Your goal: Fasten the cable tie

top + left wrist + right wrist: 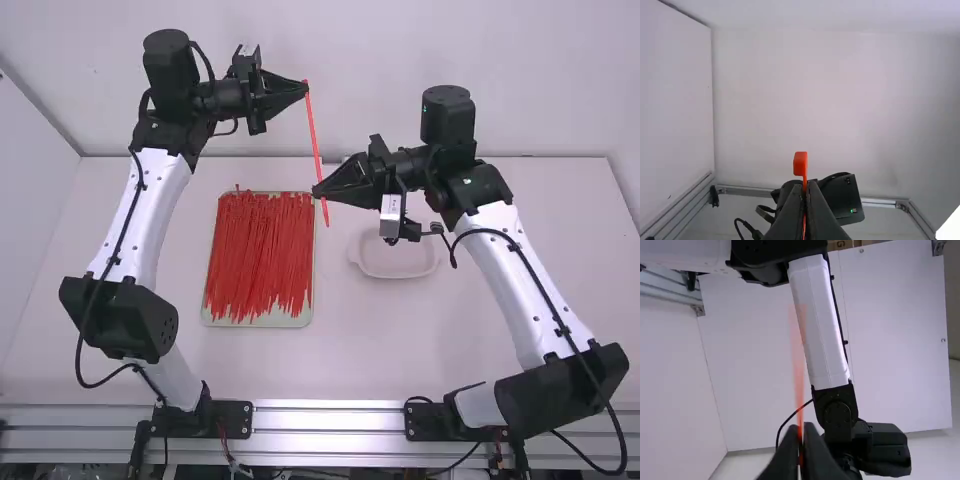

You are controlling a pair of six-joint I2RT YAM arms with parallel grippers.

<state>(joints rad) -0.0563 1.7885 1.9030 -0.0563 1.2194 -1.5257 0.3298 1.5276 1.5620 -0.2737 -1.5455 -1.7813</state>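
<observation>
The jaws of the left arm (140, 210) are clamped shut on a single red cable tie (314, 140) right beside its square head (800, 164), which pokes out past the fingertips in the left wrist view. The jaws of the right arm (515, 285) are pinched closed on the same tie far down its strap, with a short stub of tail sticking out beyond them. The tie hangs in the air between the two, nearly level, head toward the back and tail toward the front. Both sets of jaws are raised well above the desk (100, 250). Below them and to the left, a pale tray (256, 322) lies flat on the desk, holding a thick layer of spare red ties (258, 258) laid lengthwise. Just right of the tray sits a shallow white dish (400, 265), partly under the right arm's wrist
</observation>
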